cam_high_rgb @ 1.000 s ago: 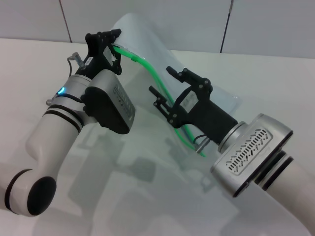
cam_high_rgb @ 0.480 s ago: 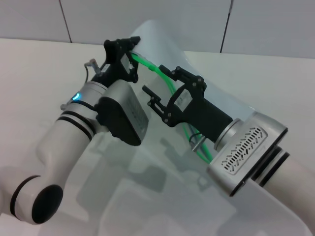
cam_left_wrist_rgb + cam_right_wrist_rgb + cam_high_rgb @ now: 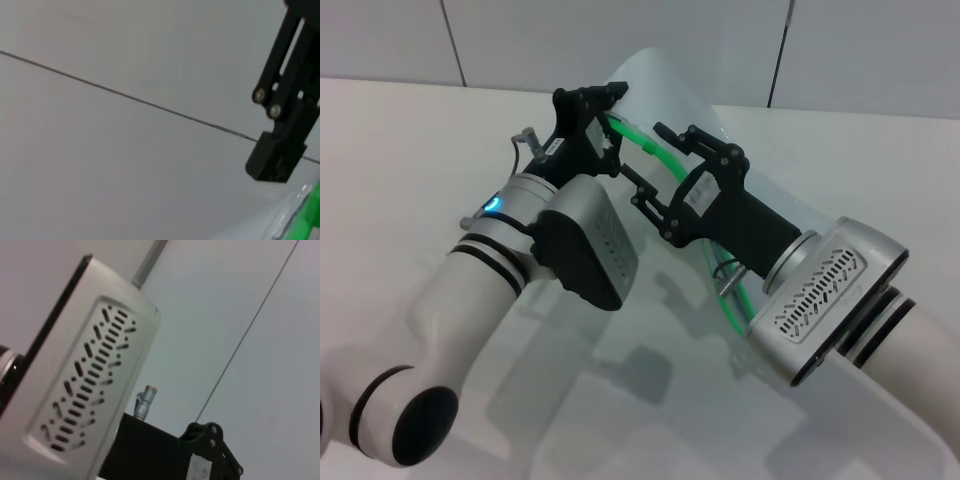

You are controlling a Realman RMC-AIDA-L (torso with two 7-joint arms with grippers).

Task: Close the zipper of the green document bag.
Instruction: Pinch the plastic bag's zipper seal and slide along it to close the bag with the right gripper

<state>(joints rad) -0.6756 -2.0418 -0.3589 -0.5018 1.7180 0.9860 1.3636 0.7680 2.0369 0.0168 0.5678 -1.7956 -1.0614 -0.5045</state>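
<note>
We see the left gripper (image 3: 607, 117) raised above the table (image 3: 400, 140), its black fingers pressed together on the far end of the zipper (image 3: 638, 135), the bright green strip of the green document bag (image 3: 660, 85). The bag hangs lifted off the table, its translucent sheet curving up behind both grippers and falling away toward the near right. From the left gripper the green strip runs down and to the right, passes through the right gripper (image 3: 648, 162) and shows again below the right wrist.

The right gripper sits just beside the left one, and its fingers are spread apart on either side of the green strip; we cannot tell whether they touch it.

We can read no writing or brand on the bag or the arms. The left arm carries a small blue light near its wrist.

The left wrist view adds one black fingertip (image 3: 275, 157) against a pale tiled wall, with a bit of green zipper and clear plastic at the corner. The right wrist view shows only the left arm's vented grey housing (image 3: 85, 385) and black gripper linkage before the wall
</note>
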